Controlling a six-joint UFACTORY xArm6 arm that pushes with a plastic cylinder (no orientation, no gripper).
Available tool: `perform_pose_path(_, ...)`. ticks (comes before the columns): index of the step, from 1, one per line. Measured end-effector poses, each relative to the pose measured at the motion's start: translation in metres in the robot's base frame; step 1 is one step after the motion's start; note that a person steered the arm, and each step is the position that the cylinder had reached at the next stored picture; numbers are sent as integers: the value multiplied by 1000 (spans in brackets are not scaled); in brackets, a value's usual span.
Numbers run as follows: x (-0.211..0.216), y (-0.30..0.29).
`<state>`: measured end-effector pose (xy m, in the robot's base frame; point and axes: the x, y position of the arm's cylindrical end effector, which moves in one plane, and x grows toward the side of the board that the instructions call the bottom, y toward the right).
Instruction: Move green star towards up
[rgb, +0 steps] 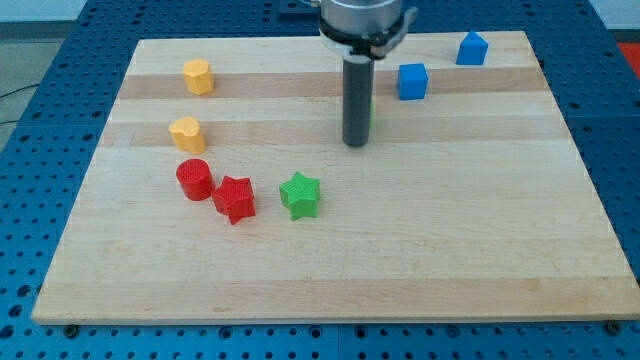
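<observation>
Green star (300, 195) just left of the board's middle, flat on the wood, touching nothing. Red star (235, 198) near it on the left, a gap between; red cylinder (194, 179) pressed against that red star's upper-left side. Yellow heart (186, 133) above the cylinder, apart from it, near the left edge. Yellow hexagon (199, 76) further up, close to the top-left corner. Blue cube (412, 81) right of centre near the top edge; another blue block (472, 48), pointed on top, by the top-right corner. Sliver of green (371, 112) peeking out behind the rod's right side, shape impossible to tell.

My tip (355, 144) down on the board (450, 250), above and to the right of the green star, well clear of it, no contact with any visible block face. No jaws on this arm: just a plain dark rod holding nothing. Blue pegboard (620, 150) all round the board.
</observation>
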<state>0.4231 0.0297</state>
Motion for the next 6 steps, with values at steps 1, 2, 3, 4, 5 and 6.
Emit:
perform_pose_path(1,74,11)
perform_pose_path(2,109,-6)
perform_pose_path(3,111,-36)
perform_pose_path(4,88,-72)
perform_pose_path(5,53,-77)
perform_pose_path(6,30,-65)
